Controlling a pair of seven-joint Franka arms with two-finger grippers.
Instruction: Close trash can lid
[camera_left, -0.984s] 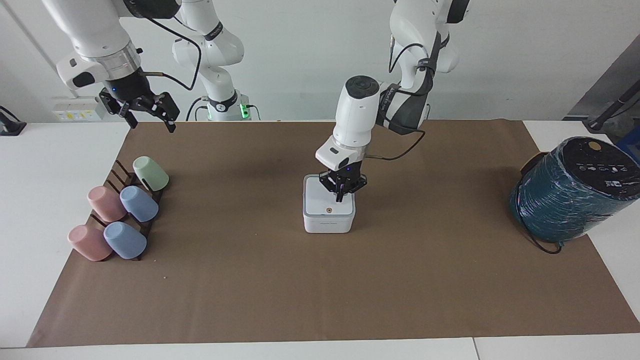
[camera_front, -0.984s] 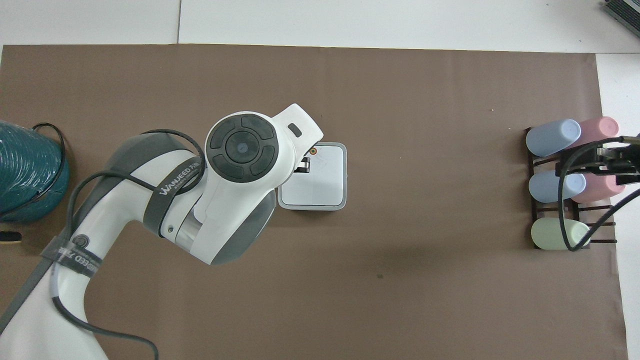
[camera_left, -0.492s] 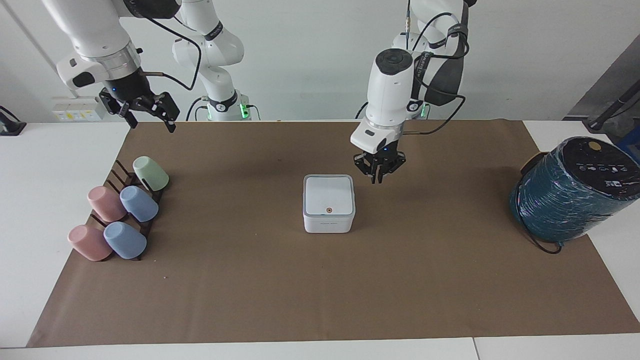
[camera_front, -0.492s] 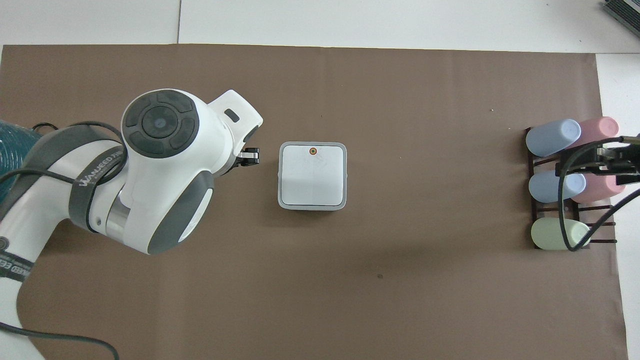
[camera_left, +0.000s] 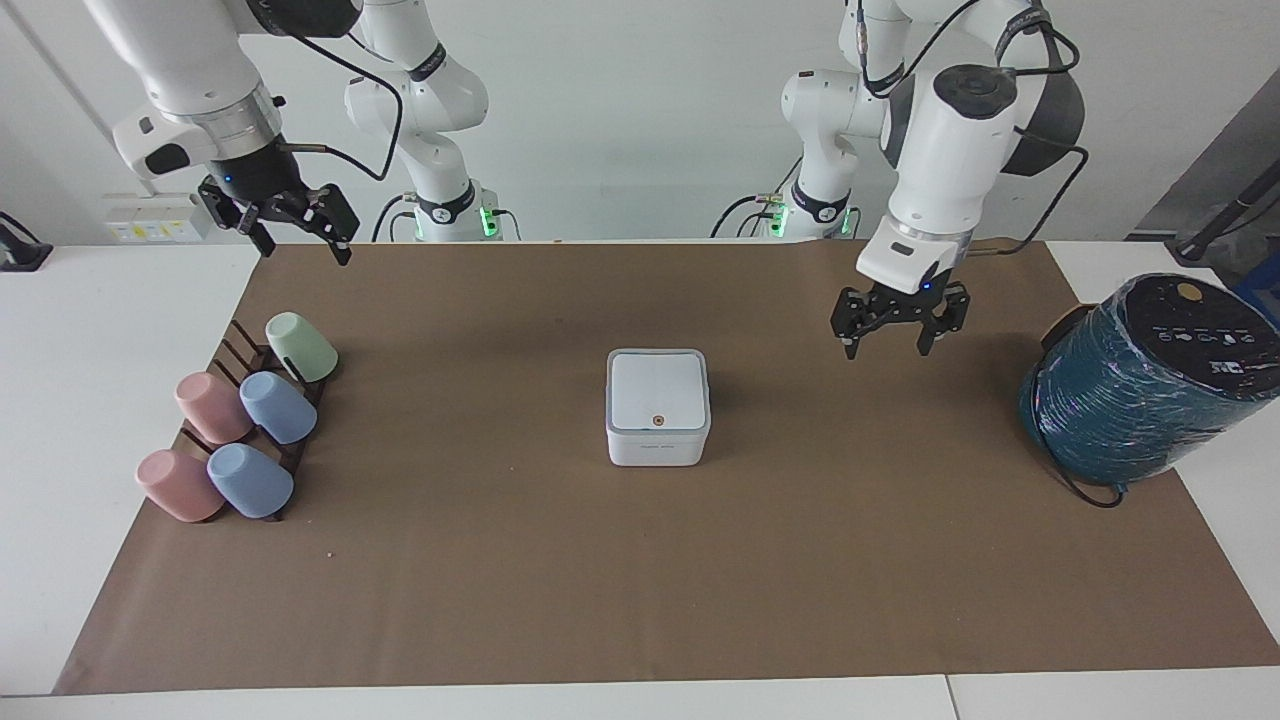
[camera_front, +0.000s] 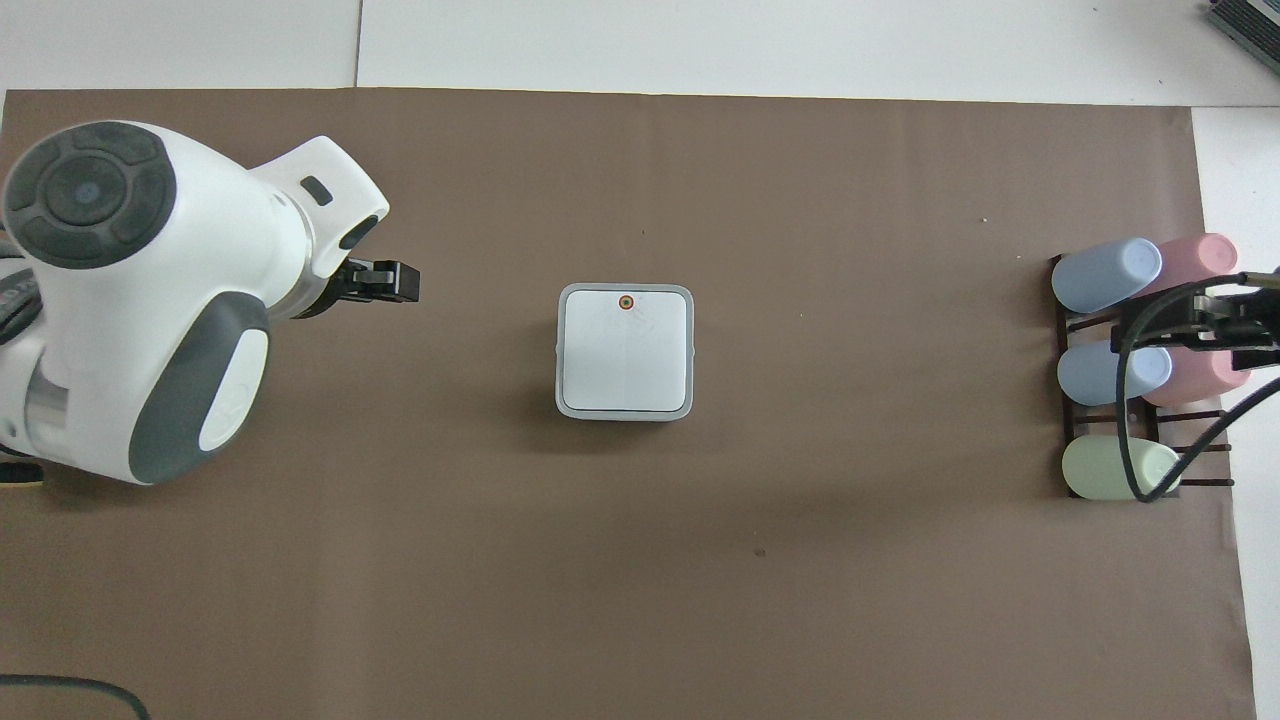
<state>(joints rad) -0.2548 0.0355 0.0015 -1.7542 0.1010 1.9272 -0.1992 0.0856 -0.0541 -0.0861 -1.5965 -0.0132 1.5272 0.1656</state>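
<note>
The trash can (camera_left: 657, 443) is a small white square box with a grey rim band, standing in the middle of the brown mat. Its lid (camera_left: 657, 390) lies flat and shut on top, orange dot up; it also shows in the overhead view (camera_front: 625, 350). My left gripper (camera_left: 888, 346) is open and empty, raised over the bare mat between the trash can and the teal cylinder; it also shows in the overhead view (camera_front: 385, 282). My right gripper (camera_left: 302, 247) is open and empty and waits high over the cup rack.
A large teal wrapped cylinder (camera_left: 1140, 390) lies at the left arm's end of the table. A dark rack with several pastel cups (camera_left: 240, 430) sits at the right arm's end and also shows in the overhead view (camera_front: 1130, 370).
My left gripper has lifted off the lid, swung toward the left arm's end of the table and opened. The lid stays shut. The right arm has not moved.
</note>
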